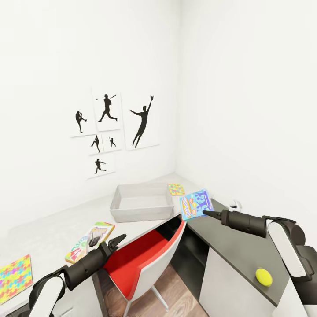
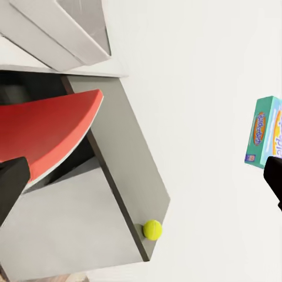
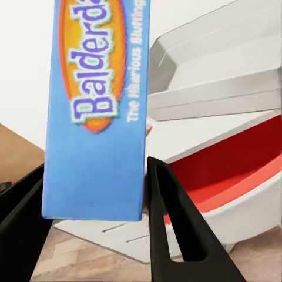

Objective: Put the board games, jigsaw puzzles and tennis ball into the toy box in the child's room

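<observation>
Ideally, the blue cardboard game box (image 1: pixel 196 204), clamped in the right end effector (image 1: pixel 207 214), is carried level over the shallow grey toy box (image 1: pixel 141 202) before release.

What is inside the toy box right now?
The toy box looks empty: only bare grey floor shows. Its near wall hides the front strip of the floor, so something flat there can't be ruled out.

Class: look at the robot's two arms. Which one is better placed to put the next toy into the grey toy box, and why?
Right. The right gripper already holds the blue board game beside the toy box; the left gripper holds nothing.
</observation>
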Controlling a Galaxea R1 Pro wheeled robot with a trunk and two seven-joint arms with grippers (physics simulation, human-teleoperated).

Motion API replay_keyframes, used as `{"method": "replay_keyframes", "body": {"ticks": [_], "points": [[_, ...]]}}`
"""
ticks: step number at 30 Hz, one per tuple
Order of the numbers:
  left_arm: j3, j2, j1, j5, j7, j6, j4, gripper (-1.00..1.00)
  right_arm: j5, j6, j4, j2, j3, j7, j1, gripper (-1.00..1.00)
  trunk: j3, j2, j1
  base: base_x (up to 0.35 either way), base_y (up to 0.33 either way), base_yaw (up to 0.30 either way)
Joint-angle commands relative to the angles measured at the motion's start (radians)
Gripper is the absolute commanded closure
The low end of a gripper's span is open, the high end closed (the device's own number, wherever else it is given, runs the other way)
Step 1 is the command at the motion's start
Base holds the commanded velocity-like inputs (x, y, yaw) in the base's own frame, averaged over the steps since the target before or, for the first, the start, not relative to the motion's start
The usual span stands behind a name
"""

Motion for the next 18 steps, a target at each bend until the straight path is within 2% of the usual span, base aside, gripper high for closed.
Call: {"method": "replay_keyframes", "body": {"ticks": [1, 18], "points": [[0.001, 0.0, -0.001, -0.001, -0.004, 0.006, 0.0, -1.0, 0.0, 0.005, 0.0, 0.0, -0.002, 0.009, 0.0, 1.0, 0.0, -0.001, 0.0, 0.0, 0.0, 0.271], [0.002, 0.0, -0.001, -0.001, -0.005, 0.004, 0.0, -1.0, 0.0, 0.005, 0.002, 0.0, -0.004, 0.009, -0.001, 1.0, 0.0, -0.001, 0.0, 0.002, 0.0, 0.279]]}}
